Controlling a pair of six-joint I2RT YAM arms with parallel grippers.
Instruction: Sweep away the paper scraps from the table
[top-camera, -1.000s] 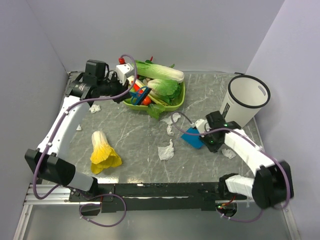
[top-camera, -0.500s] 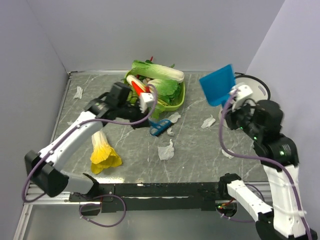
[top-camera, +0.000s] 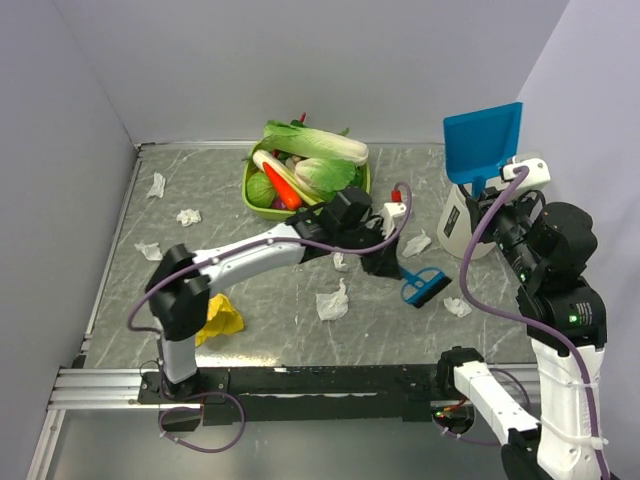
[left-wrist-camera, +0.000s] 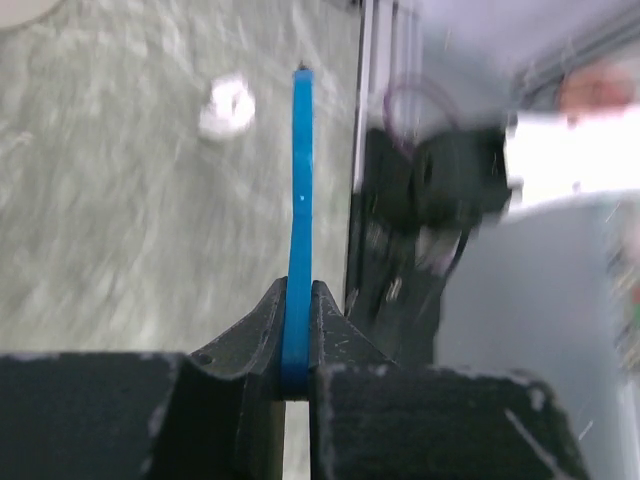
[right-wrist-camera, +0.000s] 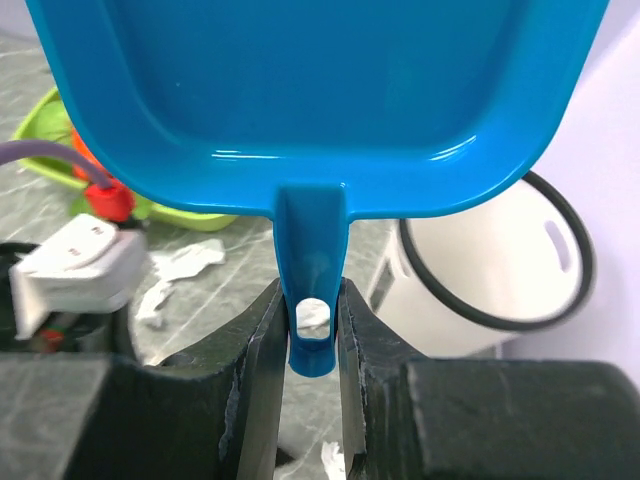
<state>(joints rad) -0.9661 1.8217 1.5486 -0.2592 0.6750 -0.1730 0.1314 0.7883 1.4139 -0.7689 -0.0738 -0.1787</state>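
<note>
Paper scraps (top-camera: 332, 300) are scattered loose over the bench (top-camera: 270, 305), none of them held. The left end effector (top-camera: 392, 268) is clamped on the thin handle of a blue brush (top-camera: 425, 287); in the left wrist view the handle is pinched edge-on between the two fingers (left-wrist-camera: 262, 325). The brush head is pointed toward 4 o'clock, low over the bench; whether it touches cannot be told. One scrap is seen just at 12 o'clock of the brush, another near its 4 o'clock, and a larger one at its 9 o'clock. Three more are spread along the bench's 9 to 10 o'clock side.

The right end effector (top-camera: 487, 190) is closed on the stub handle of a blue dustpan (top-camera: 484, 140), which is held raised with its pan upward, above a white bin (top-camera: 458, 222) standing at the bench's 2 o'clock. A green basket (top-camera: 252, 195) of vegetables is set at 12 o'clock, and a yellow leafy vegetable (top-camera: 222, 318) lies at 8 o'clock.
</note>
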